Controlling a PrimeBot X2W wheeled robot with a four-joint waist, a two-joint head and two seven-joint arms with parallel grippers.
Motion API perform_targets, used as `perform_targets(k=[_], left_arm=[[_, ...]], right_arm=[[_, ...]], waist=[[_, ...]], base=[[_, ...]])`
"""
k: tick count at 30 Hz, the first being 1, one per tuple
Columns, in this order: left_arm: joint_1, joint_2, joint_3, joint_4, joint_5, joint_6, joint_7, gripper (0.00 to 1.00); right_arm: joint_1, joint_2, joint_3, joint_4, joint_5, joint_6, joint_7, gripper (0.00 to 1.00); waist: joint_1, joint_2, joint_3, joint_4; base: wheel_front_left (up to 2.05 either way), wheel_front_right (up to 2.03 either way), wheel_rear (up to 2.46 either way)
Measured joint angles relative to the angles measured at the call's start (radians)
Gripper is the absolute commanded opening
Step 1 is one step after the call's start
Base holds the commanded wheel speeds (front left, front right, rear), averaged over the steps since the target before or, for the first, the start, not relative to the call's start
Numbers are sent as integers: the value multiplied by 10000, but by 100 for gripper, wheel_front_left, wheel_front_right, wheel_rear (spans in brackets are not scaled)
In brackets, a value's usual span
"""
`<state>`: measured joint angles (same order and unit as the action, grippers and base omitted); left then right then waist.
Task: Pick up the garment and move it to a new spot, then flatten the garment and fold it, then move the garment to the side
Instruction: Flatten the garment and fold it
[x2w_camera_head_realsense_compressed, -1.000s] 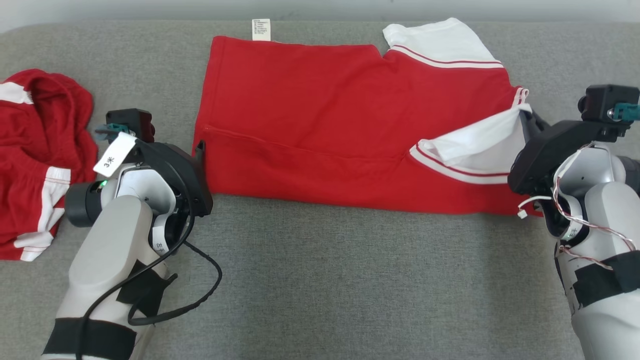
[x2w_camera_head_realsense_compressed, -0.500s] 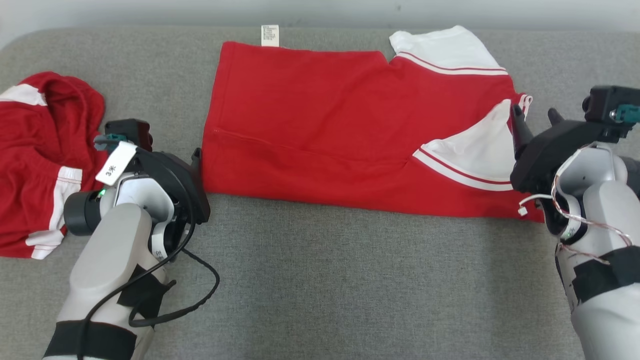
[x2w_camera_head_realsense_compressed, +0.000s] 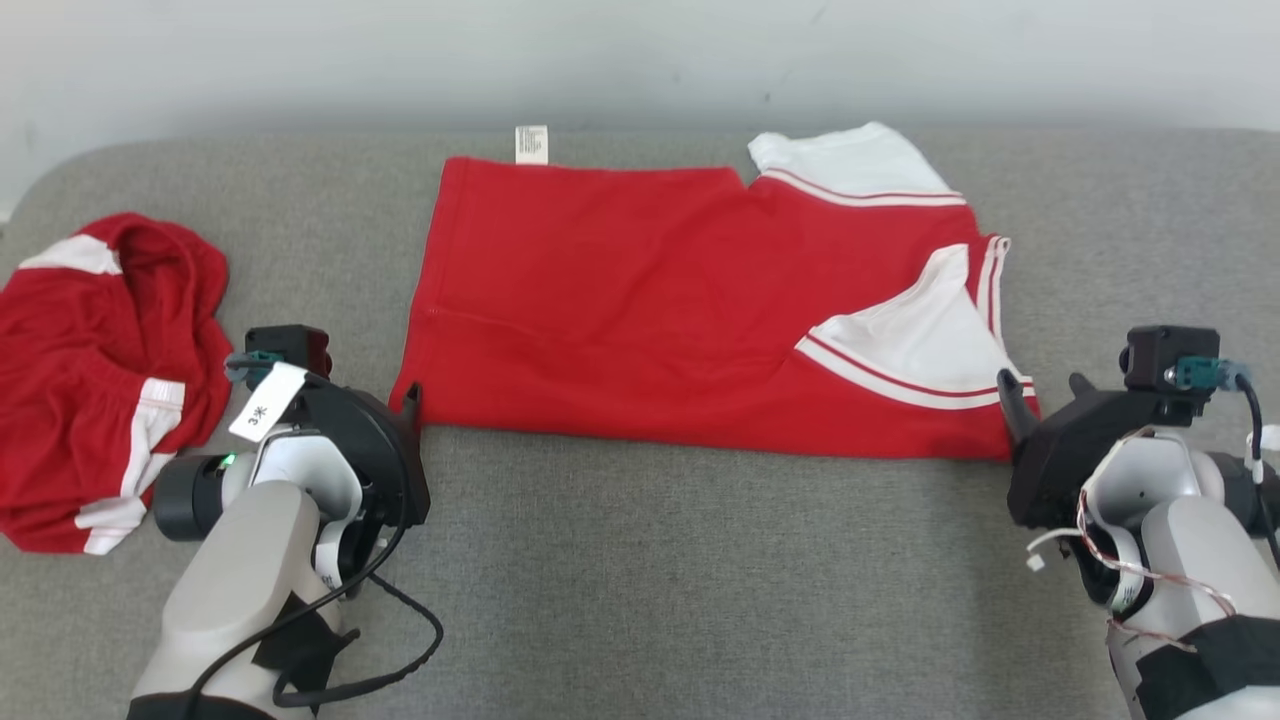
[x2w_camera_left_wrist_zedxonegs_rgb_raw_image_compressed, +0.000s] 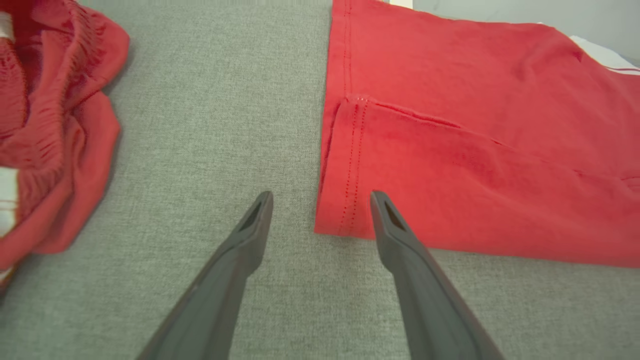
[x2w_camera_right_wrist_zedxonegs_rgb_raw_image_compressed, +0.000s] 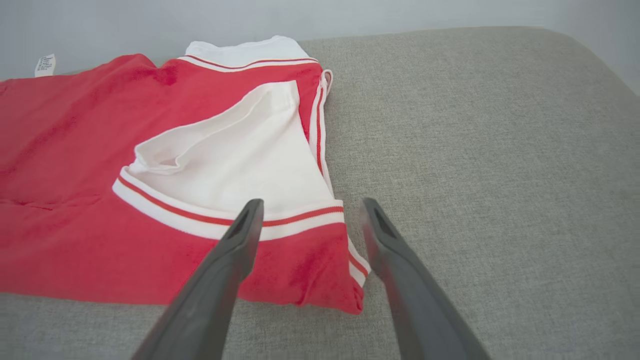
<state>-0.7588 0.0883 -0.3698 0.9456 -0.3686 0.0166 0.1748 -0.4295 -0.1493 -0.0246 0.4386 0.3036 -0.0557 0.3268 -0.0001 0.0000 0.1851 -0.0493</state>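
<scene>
— Fingers first: how set, the left fingers (x2w_camera_left_wrist_zedxonegs_rgb_raw_image_compressed: 387, 225)?
— Spread wide, clasping nothing. Hovering low over the table (x2w_camera_left_wrist_zedxonegs_rgb_raw_image_compressed: 210, 125), tips straddling the near left corner of the garment (x2w_camera_left_wrist_zedxonegs_rgb_raw_image_compressed: 475, 165): one tip above the stitched hem, the other above bare grey cloth.
— And the right fingers (x2w_camera_right_wrist_zedxonegs_rgb_raw_image_compressed: 245, 220)?
— Likewise parted and empty. Poised at the near right corner, one tip above the red-and-white band, the other just beyond the edge.
— Why placed so?
— Probably lined up on both ends of the near edge, ready to pinch a matched pair of corners for a further fold. Only a judgement.
— Where lying, that garment?
— Mid-table, toward the far side, well apart from a crumpled red heap (x2w_camera_head_realsense_compressed: 90, 370) at the far left.
— Looks?
— Red shirt with white sleeves (x2w_camera_right_wrist_zedxonegs_rgb_raw_image_compressed: 240, 150) trimmed in thin red stripes. Already partly folded: near strip doubled over along the hem line, one sleeve turned in across the body, the other poking out at the far edge. Small white label (x2w_camera_head_realsense_compressed: 531, 144) sticking out beyond the far edge. Mostly flat, with a slight puff at the turned-in sleeve's opening.
</scene>
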Motion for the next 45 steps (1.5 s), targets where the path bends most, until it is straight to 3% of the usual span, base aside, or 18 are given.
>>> perform_targets(k=[12, 36, 38, 39, 41, 42, 45], left_arm=[[458, 42, -184, 142, 144, -81, -82, 100], [-106, 8, -311, 293, 297, -79, -155, 100], [-107, 4, -313, 318, 297, -81, -171, 100], [-107, 0, -313, 328, 297, -81, -173, 100], [-108, 0, -313, 339, 297, -82, -186, 100], [-108, -2, -314, 349, 297, -82, -224, 100], [-114, -10, -318, 378, 297, -94, -259, 100]], right_arm=[[658, -10, -12, -546, -65, -63, 343, 100], [477, 73, -207, -163, 31, -303, 959, 100], [474, 54, -268, -107, 36, -322, 968, 79], [474, 52, -297, -61, 38, -324, 972, 47], [472, 63, -313, 50, 42, -336, 1043, 32], [472, 73, -324, 82, 44, -337, 1043, 1], [431, 82, -332, 109, 46, -359, 1043, 0]], waist=[[-1, -1, -358, -455], [2, 1, 521, -121], [2, 1, 533, -111], [2, 1, 539, -105], [2, 1, 548, -97], [2, 1, 551, -93], [2, 1, 556, -84]], base=[[0, 0, 0], [0, 0, 0], [0, 0, 0], [0, 0, 0], [0, 0, 0], [0, 0, 0], [0, 0, 0]])
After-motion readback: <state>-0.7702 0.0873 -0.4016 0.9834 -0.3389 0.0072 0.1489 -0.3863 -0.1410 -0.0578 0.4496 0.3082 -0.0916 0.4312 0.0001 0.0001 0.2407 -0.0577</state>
